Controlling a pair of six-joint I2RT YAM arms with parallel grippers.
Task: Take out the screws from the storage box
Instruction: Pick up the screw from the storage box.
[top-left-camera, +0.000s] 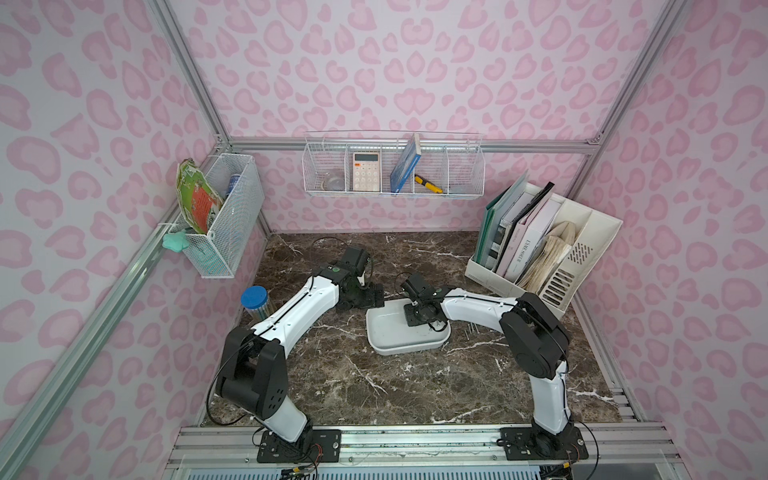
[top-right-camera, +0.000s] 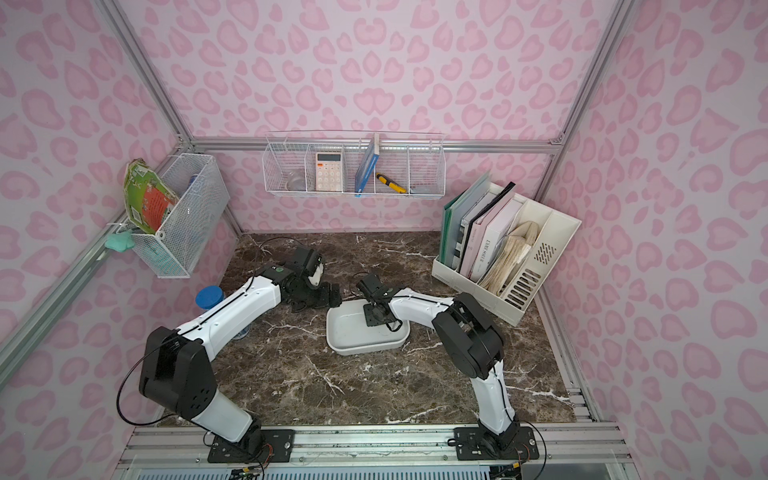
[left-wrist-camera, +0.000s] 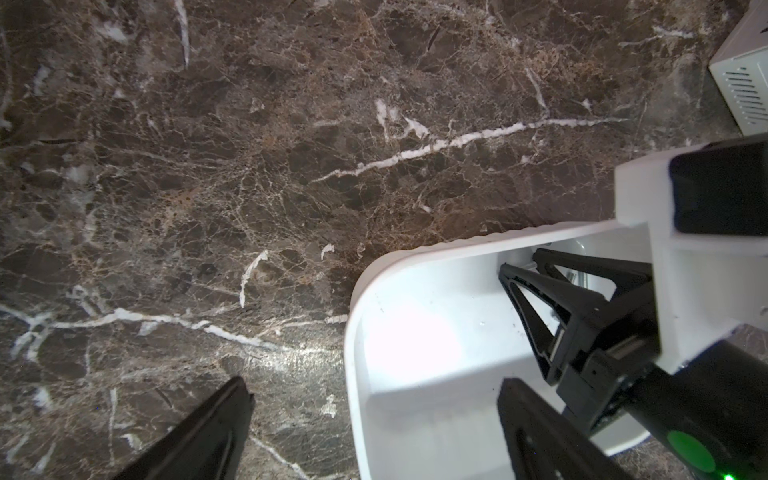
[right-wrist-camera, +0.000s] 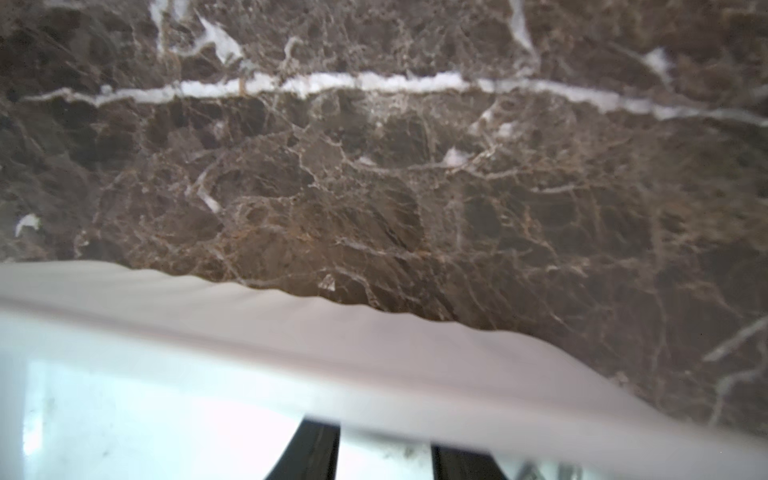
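Note:
The storage box (top-left-camera: 399, 347) (top-right-camera: 357, 345) is a shallow white tray on the brown marble, seen in both top views. My right gripper (top-left-camera: 412, 321) (top-right-camera: 371, 322) points down inside it by the far wall. In the right wrist view its two fingers (right-wrist-camera: 309, 453) stand a little apart over the tray floor, with nothing clearly between them. Silver screws (left-wrist-camera: 575, 276) glint behind those fingers. More screws (top-left-camera: 471, 330) lie on the marble just right of the tray. My left gripper (left-wrist-camera: 374, 382) (top-left-camera: 374, 297) is wide open and hovers well above the tray's back left corner.
A blue-lidded jar (top-left-camera: 254, 301) stands left of my left arm. A cream file organiser (top-left-camera: 582, 257) with books fills the back right corner. Wire baskets hang on the back wall (top-left-camera: 392, 166) and the left wall (top-left-camera: 220, 216).

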